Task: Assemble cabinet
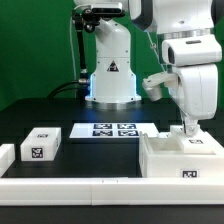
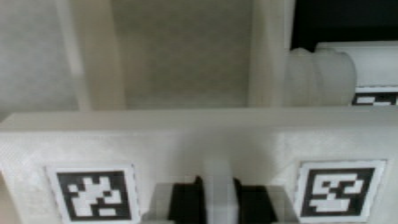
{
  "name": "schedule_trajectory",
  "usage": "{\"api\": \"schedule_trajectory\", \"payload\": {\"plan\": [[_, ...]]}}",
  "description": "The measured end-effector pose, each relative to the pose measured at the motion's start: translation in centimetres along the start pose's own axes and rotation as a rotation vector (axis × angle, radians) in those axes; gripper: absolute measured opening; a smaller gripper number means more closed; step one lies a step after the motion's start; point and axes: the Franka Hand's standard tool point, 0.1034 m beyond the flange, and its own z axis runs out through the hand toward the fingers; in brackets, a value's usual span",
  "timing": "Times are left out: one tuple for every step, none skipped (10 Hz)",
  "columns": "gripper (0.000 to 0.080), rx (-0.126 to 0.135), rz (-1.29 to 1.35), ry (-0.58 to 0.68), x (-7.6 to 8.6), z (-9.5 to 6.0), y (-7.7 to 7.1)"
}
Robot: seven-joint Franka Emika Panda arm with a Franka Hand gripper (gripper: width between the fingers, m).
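Observation:
The cabinet [image 1: 180, 160] is a white open box at the exterior view's right, with a small tag on its front. My gripper [image 1: 188, 128] points straight down onto a separate tagged block set in it. In the wrist view this block carries two tags, and the cabinet's hollow inside lies beyond it. My gripper [image 2: 215, 200] has its two dark fingers [image 2: 178, 202] close together, with the block's thin white handle between them. It looks shut on the handle.
A small white tagged box [image 1: 40, 145] lies at the exterior view's left, with another white piece [image 1: 5, 154] at the edge. The marker board [image 1: 113, 130] lies mid-table. A white border rail [image 1: 90, 190] runs along the front. A rounded white tagged part [image 2: 356, 80] lies beside the cabinet.

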Motion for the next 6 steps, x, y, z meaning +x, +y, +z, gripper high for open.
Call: {"api": "schedule_trajectory", "payload": {"plan": [[0.0062,0.0,0.0,0.0,0.0,0.0,0.0],[0.0062,0.0,0.001,0.0,0.0,0.0,0.0],[0.0062,0.0,0.001,0.0,0.0,0.0,0.0],[0.0062,-0.002,-0.006,0.001,-0.1,0.0,0.3],[0.0062,-0.012,-0.009,0.008,-0.1,0.0,1.4],[0.0062,-0.021,-0.006,0.013,0.1,-0.1,2.6]]}}
